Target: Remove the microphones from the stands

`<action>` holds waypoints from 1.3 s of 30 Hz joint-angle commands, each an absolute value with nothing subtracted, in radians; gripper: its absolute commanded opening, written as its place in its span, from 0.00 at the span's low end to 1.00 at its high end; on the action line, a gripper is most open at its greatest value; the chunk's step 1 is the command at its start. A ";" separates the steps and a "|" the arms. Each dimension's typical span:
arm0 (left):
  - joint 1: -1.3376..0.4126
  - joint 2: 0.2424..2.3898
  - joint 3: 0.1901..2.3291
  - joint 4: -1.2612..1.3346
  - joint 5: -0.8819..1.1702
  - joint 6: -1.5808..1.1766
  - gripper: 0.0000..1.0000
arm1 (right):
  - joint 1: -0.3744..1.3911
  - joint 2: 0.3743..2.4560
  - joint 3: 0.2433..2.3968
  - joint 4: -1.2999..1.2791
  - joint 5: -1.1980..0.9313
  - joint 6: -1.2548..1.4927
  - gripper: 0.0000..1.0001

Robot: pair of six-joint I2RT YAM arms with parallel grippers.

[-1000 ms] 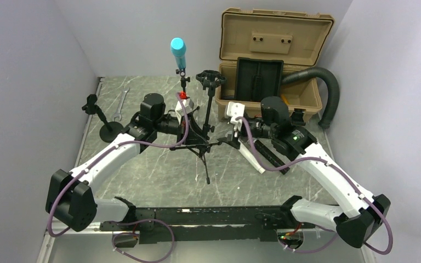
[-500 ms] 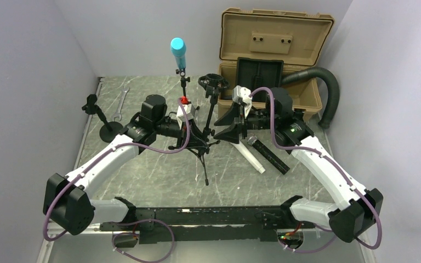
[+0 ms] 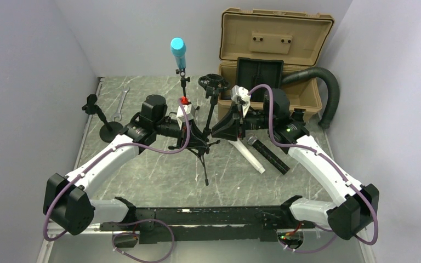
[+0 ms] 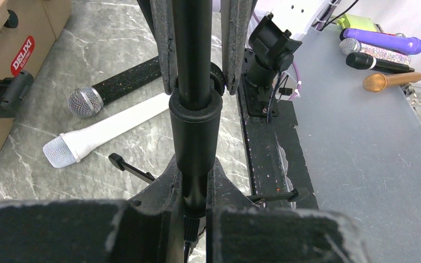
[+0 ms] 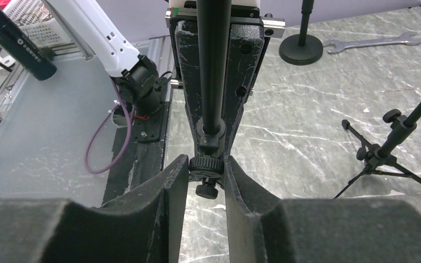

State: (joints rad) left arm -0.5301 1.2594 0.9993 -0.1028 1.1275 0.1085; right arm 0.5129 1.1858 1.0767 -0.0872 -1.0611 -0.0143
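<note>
My right gripper [image 5: 206, 160] has swung in from the worktop [image 3: 142, 170] and narrowed onto the stand pole [image 5: 212, 71]. Its pads touch the locking knob [image 5: 205, 164], facing my left gripper [image 4: 193, 172], which is clamped tight on the same pole. The blue microphone [image 3: 177, 50] sits high in its clip, untouched, on the other stand.

Tan case [image 3: 277, 41] (lid open) back right; black hose [image 3: 333, 93] beside; wrench [image 3: 121, 103] left.

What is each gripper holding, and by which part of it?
Left gripper: the microphone stand, by its upright pole. Right gripper: not holding yet, closing on the same stand's pole at the knurled collar.
</note>
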 commanded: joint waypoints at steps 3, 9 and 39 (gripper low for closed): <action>-0.534 1.232 1.063 -0.036 1.157 0.112 0.00 | 0.512 1.189 1.083 -0.023 -1.090 -0.003 0.30; -0.534 1.232 1.063 -0.035 1.156 0.108 0.00 | 0.513 1.192 1.066 -0.015 -1.081 0.022 0.28; -0.533 1.291 1.055 0.071 1.193 -0.025 0.00 | 0.666 1.113 1.147 -0.323 -0.567 -0.480 0.35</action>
State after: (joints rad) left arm -0.5175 1.3128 0.9993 -0.0273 1.1179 -0.0456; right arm 0.6662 1.1179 1.1271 -0.3103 -0.6174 -0.4633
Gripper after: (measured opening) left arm 0.126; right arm 0.318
